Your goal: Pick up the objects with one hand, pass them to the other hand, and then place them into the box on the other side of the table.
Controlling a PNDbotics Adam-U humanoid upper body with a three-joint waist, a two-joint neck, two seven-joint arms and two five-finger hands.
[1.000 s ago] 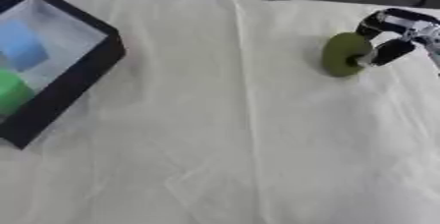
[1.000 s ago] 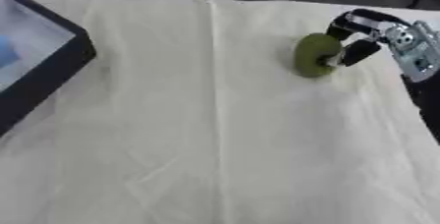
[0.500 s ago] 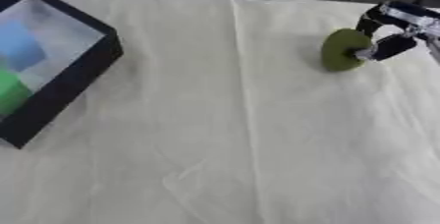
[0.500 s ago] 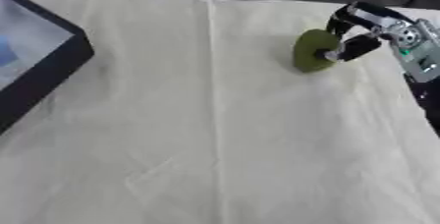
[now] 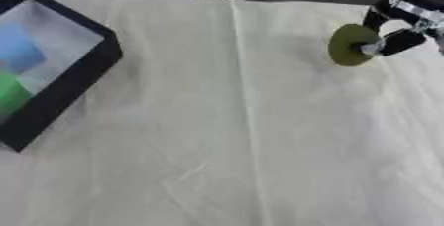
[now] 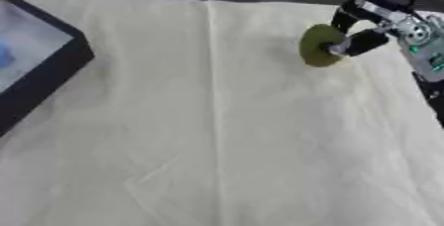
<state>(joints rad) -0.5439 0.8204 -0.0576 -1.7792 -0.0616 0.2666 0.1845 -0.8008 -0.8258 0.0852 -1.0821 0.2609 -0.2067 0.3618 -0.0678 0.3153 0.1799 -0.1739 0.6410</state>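
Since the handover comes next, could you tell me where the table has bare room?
The cloth is bare between the black box at left and the olive disc in the right hand. The box already holds a blue block and a green block.

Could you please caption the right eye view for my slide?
Right hand pinching an olive-green disc above cream cloth, black box at left.

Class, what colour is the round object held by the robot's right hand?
Olive green. The round object shows best in the right eye view, pinched by the right hand.
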